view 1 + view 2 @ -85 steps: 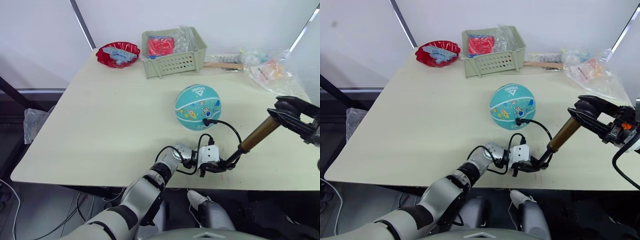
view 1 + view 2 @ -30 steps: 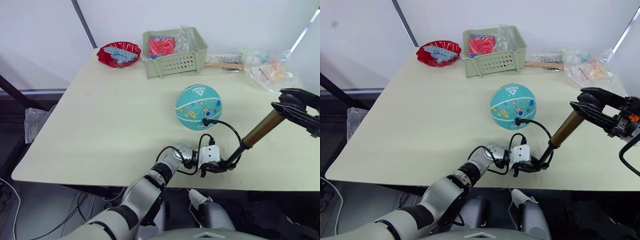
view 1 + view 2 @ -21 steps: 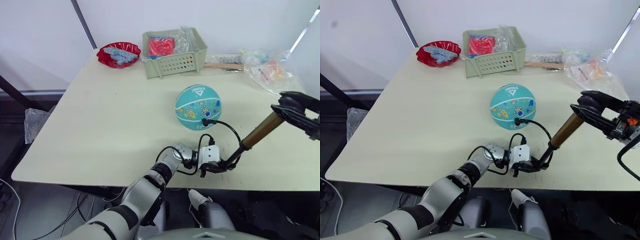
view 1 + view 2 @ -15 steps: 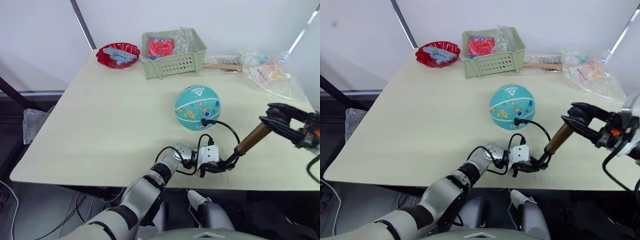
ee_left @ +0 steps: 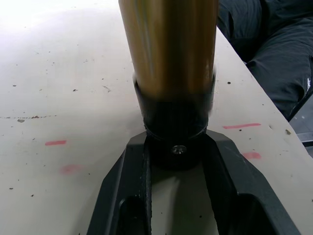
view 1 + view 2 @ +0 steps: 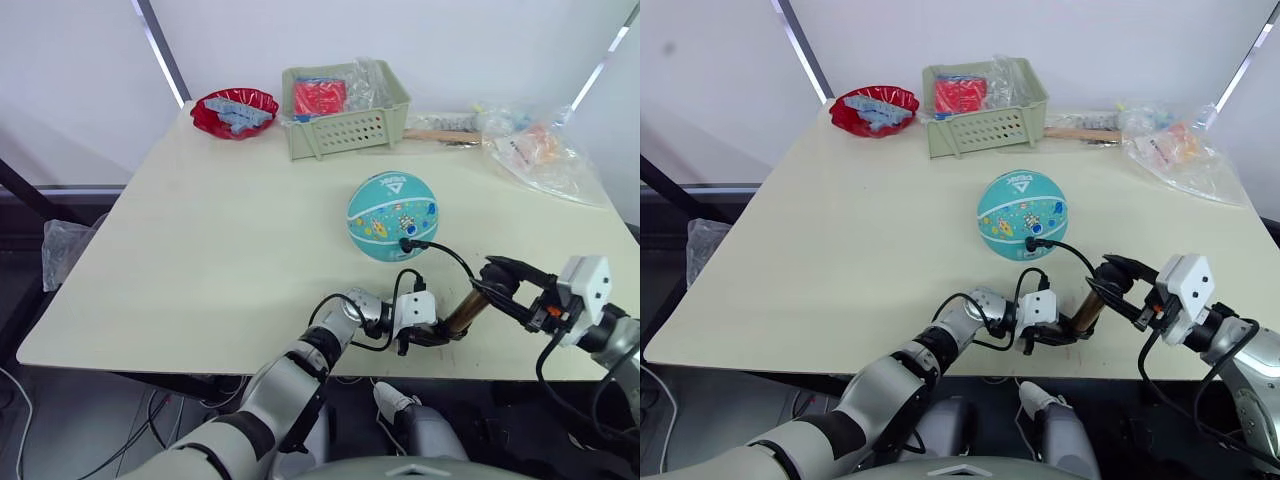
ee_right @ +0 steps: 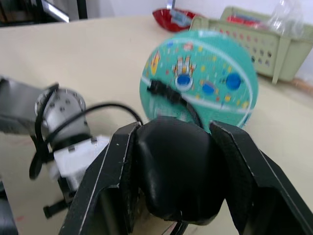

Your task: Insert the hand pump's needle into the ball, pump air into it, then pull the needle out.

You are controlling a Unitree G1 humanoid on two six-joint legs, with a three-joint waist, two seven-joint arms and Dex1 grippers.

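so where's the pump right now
The hand pump stands tilted near the table's front edge, just in front of the ball, between both claws.

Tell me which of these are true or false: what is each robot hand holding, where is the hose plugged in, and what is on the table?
1. The left gripper has its fingers shut on the black base of the hand pump. True.
2. The right gripper holds the ball. False: it is shut on the pump's black handle; the ball sits free on the table.
3. The pump's hose runs to the ball's side. True.
4. The ball lies inside the green basket. False: it rests on the table, nearer the robot.
5. A red bowl sits beside the basket. True.
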